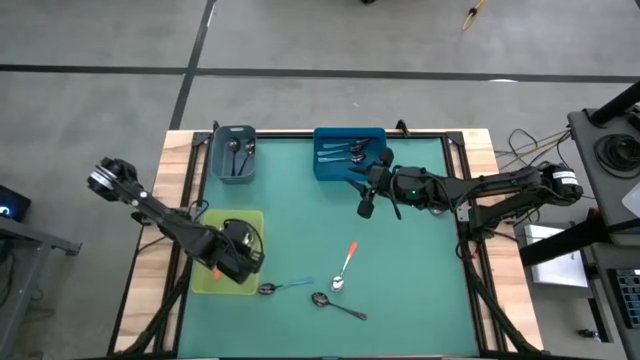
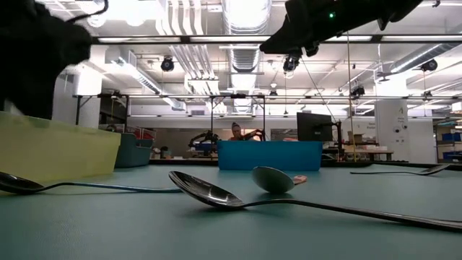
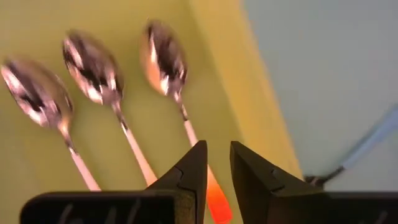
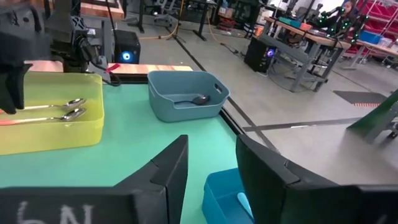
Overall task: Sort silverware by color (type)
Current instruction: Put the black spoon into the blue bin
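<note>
Three orange-handled spoons (image 3: pixel 165 59) lie side by side on the floor of the yellow tray (image 1: pixel 205 280). My left gripper (image 3: pixel 217 149) hovers just over them, pointing steeply down, its fingers a little apart with nothing between them. Four more spoons lie flat on the green mat: an orange-handled one (image 1: pixel 345 265), a light-blue-handled one (image 1: pixel 283 287), an all-dark one (image 1: pixel 338 305) and one under my right arm. My right gripper (image 1: pixel 365 208) waits open and level in the air beside the blue bin (image 1: pixel 348 152).
A grey bin (image 1: pixel 233 152) at the far left holds dark spoons. The blue bin holds light-blue-handled spoons. Bare green mat (image 1: pixel 420 290) lies at the near right. Wooden table edges frame the mat.
</note>
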You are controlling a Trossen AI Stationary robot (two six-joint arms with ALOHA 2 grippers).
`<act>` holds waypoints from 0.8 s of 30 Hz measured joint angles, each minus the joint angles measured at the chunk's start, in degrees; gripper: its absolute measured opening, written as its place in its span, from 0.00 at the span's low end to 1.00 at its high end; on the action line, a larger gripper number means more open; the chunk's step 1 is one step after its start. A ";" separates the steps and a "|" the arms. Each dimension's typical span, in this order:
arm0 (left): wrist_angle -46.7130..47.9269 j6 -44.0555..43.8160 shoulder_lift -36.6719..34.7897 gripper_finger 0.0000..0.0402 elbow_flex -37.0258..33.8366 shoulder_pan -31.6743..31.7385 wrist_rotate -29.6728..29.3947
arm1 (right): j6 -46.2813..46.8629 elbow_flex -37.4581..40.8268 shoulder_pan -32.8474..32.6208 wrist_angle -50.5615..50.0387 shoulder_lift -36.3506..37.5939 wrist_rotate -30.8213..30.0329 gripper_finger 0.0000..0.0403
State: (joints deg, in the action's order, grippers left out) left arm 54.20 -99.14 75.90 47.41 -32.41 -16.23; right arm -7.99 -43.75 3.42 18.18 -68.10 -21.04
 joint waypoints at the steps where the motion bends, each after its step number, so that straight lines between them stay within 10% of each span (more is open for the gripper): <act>1: 1.16 2.17 -0.41 0.13 1.08 0.14 -1.24 | 0.39 0.00 0.00 0.00 0.00 0.00 0.31; 24: -3.06 69.99 -3.44 0.13 9.88 15.10 -9.72 | 7.08 0.00 -0.04 -0.01 0.00 3.12 0.27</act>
State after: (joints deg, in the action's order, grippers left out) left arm 51.14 -29.15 72.46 57.30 -17.31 -25.95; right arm -0.91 -43.75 3.38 18.16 -68.10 -17.91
